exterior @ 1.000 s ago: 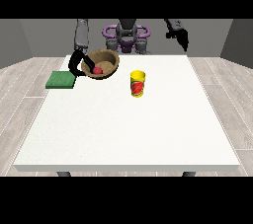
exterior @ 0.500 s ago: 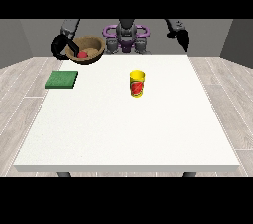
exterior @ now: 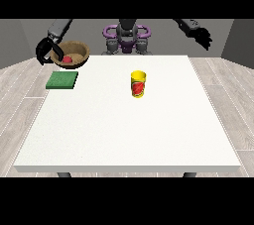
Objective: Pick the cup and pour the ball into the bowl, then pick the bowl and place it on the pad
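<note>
Carrying step: hand at the view's left [exterior: 46, 50] is curled round the rim of the bowl [exterior: 74, 52], ball [exterior: 67, 59] inside, held above and behind the pad [exterior: 62, 80]. Advice: keep bowl level, lower straight onto pad. Cup [exterior: 139, 84] stands mid-counter [exterior: 129, 130]. Other hand [exterior: 202, 36] holds nothing, fingers unclear.

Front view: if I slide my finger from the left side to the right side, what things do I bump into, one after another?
Hand at the view's left → bowl holding the red ball → cup → hand at the view's right.
</note>
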